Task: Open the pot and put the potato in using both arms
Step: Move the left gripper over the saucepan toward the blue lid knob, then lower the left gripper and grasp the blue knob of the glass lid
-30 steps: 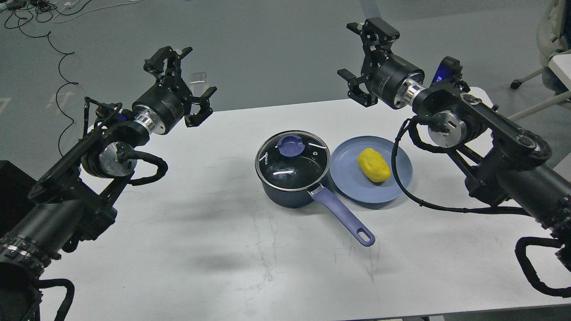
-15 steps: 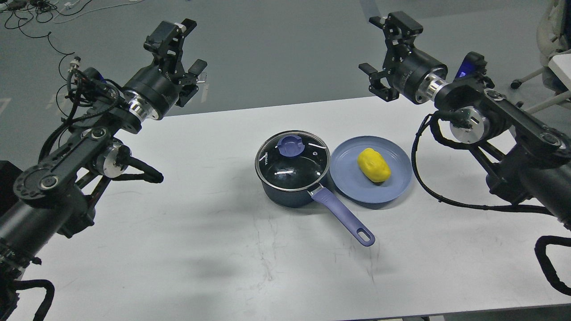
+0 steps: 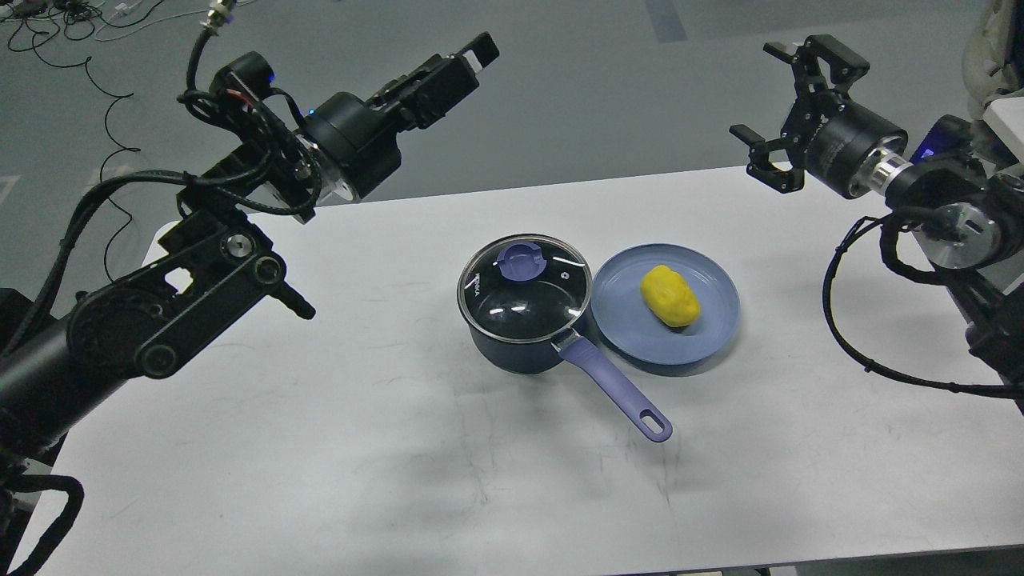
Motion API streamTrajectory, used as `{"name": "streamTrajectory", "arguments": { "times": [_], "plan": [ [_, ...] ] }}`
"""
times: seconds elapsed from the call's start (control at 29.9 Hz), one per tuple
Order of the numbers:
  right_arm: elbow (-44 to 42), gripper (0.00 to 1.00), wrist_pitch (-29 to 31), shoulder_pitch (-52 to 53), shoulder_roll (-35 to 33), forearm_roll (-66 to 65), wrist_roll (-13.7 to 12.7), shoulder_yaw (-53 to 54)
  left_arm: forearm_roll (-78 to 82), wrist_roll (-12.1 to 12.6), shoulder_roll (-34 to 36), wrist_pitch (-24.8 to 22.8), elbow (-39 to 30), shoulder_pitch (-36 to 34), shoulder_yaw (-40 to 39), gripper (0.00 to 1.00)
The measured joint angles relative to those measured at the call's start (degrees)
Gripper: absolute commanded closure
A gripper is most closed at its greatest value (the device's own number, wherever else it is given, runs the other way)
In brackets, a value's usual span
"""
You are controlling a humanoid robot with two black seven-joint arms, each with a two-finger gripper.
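Observation:
A dark pot (image 3: 520,346) stands at the table's middle, closed by a glass lid (image 3: 528,296) with a purple knob (image 3: 520,262). Its purple handle (image 3: 616,392) points toward the front right. A yellow potato (image 3: 670,296) lies on a blue plate (image 3: 708,340) just right of the pot. My left gripper (image 3: 468,58) is raised behind and left of the pot, seen side-on, so its fingers cannot be told apart. My right gripper (image 3: 758,102) is open and empty, raised over the table's far right edge, behind and right of the plate.
The white table (image 3: 320,448) carries only the pot and plate. Cables (image 3: 72,32) lie on the grey floor at the upper left. A chair (image 3: 988,72) stands at the right edge beyond the table.
My left gripper has swung right and turned side-on, toward the space behind the pot. My right gripper has moved right, away from the pot, still open. Pot, lid and potato have not moved.

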Motion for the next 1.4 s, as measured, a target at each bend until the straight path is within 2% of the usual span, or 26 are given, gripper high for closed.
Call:
{"name": "streamTrajectory", "arguments": {
  "times": [0.27, 0.47, 0.63, 0.87, 1.2, 1.4],
  "plan": [
    [-7.7, 0.0, 3.1, -0.7, -2.9, 3.5, 0.3, 0.0, 19.8, 0.1, -5.1, 2.5, 3.0, 0.8, 6.2, 0.02],
    [-8.3, 0.0, 3.3, -1.6, -3.9, 3.8, 0.8, 0.1, 34.6, -0.1, -7.8, 7.4, 8.8, 1.0, 9.3, 0.02],
    [-8.4, 0.0, 3.3, -1.8, -4.3, 3.8, 1.0, 0.1, 41.9, -0.2, -8.2, 8.3, 10.3, 1.7, 9.5, 0.02],
    [-8.3, 0.0, 3.3, -2.4, -4.3, 3.8, 1.0, -0.3, 43.9, -0.3, -11.1, 8.4, 11.6, 2.9, 12.0, 0.02],
    [-8.3, 0.0, 3.2, -3.0, -4.4, 3.8, 1.0, -0.5, 43.5, -0.4, -15.3, 11.4, 20.4, 4.9, 12.2, 0.02],
    [-8.3, 0.0, 3.1, -3.2, -4.4, 3.7, 1.0, -0.5, 43.5, -0.5, -15.5, 11.9, 21.7, 5.4, 12.3, 0.02]
  ]
}}
